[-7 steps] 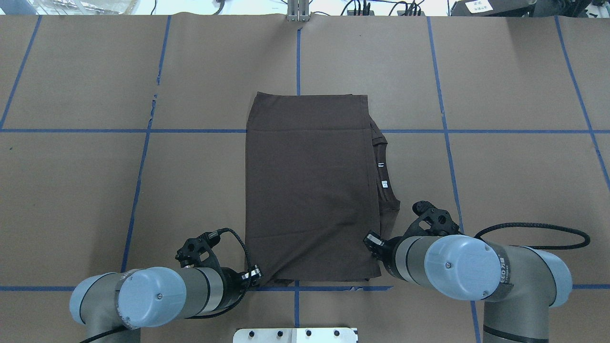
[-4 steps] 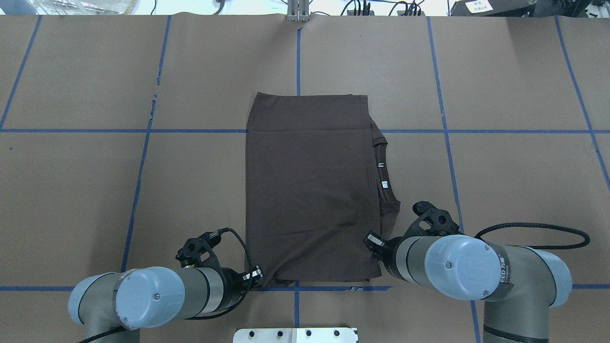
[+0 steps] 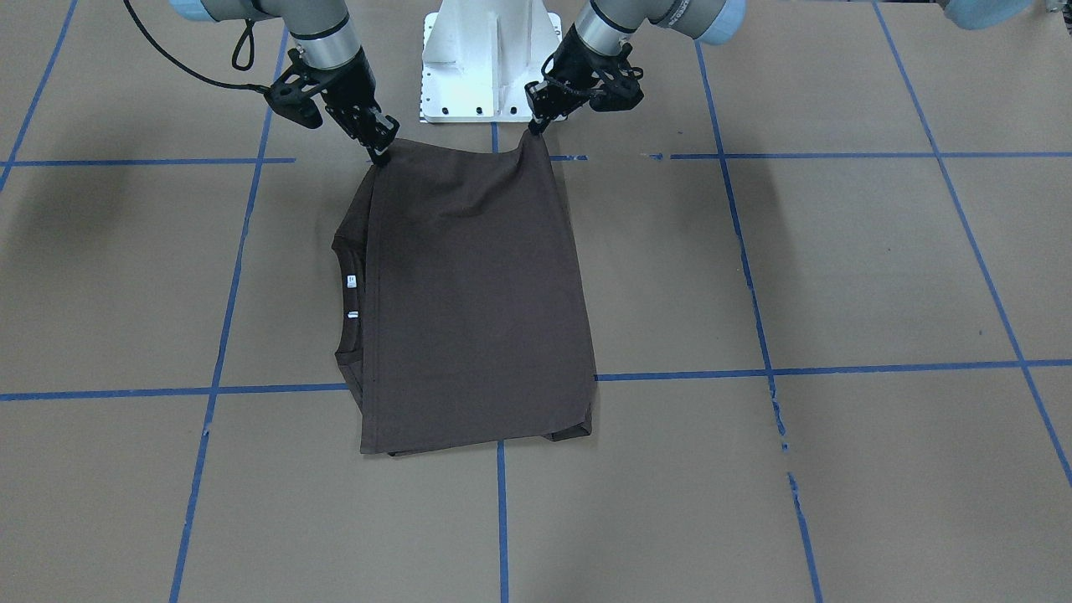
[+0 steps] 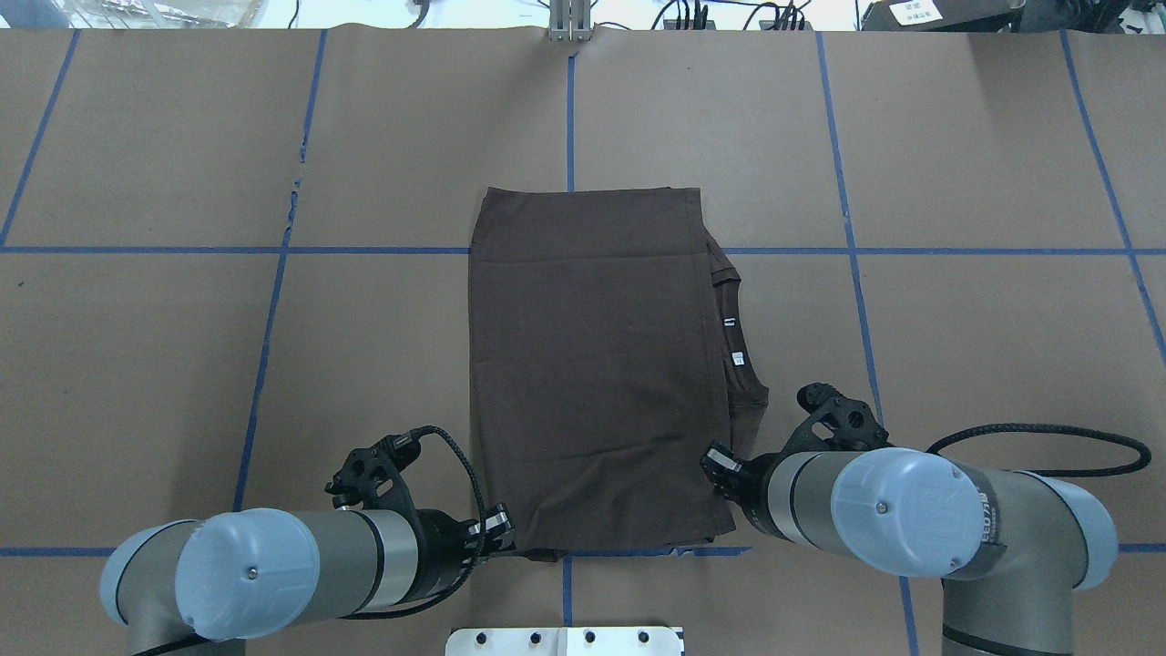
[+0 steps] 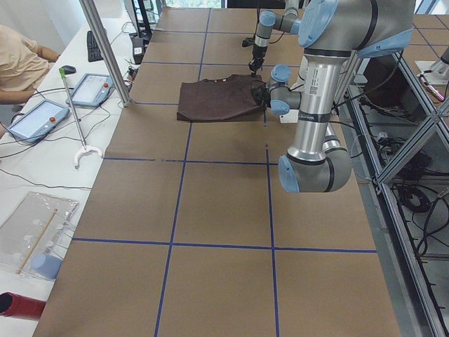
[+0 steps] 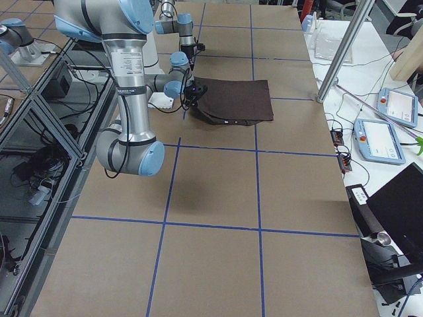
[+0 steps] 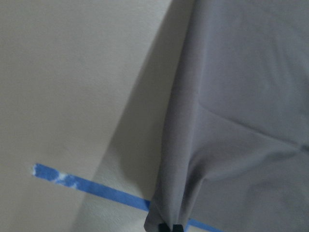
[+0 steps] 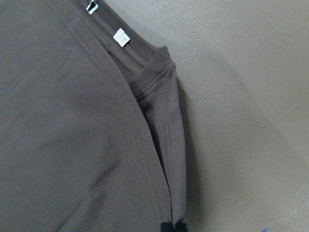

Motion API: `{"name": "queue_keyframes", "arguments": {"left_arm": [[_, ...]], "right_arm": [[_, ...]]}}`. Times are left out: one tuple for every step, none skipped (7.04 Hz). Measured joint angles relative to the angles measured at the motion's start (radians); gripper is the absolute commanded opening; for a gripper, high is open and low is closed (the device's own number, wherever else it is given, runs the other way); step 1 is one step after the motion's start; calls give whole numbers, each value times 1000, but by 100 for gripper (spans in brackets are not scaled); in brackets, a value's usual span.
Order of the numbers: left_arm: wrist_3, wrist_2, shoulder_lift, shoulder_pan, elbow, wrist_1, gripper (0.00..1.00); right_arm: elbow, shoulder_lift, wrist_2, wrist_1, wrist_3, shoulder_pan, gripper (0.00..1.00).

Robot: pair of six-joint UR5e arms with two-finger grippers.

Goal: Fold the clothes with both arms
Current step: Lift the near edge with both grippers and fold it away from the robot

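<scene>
The left gripper (image 3: 536, 124) is seen clenched on the near left corner of the shirt (image 4: 592, 364), and this corner is held raised above the table (image 4: 137, 364). Compared with a second ago, the left arm (image 4: 301, 574) has been raised, and the far edge of the shirt has been pulled a little nearer to the robot.

The shirt is found at the middle of the table, already folded to a narrow rectangle. It lies flat except for the near edge, which is lifted between the two grippers. At its right side the collar (image 4: 736, 296) and two white labels (image 4: 739, 358) are left showing.

The right gripper (image 3: 378, 151) is clenched on the near right corner, also raised; a smaller shift is noticed for the right arm (image 4: 911, 519). It is judged that the lift for the next fold, near edge over to far edge, has been begun with both grasps kept.

In the overhead view the fingertips are hidden under the wrists, and only their ends are shown at the bottom of the wrist views. How many layers are caught cannot be told. No logo is seen.
</scene>
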Motion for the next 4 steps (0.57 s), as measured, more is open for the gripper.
{"name": "queue_keyframes", "arguments": {"left_arm": [[-4,0,17,-2,-31,0,0],[-6,0,45,-2,-67,-1,0],[-8,-6,65,-3,-107,-1,0],[-5,-20,66,-29,-139,4,0]], "right_arm": [[41,-32,25,24,-6,1,0],[85,-74,61,72,-10,5,0],[111,-106,104,139,-12,23,0],[102,-115,167,199,-35,84,0]]}}
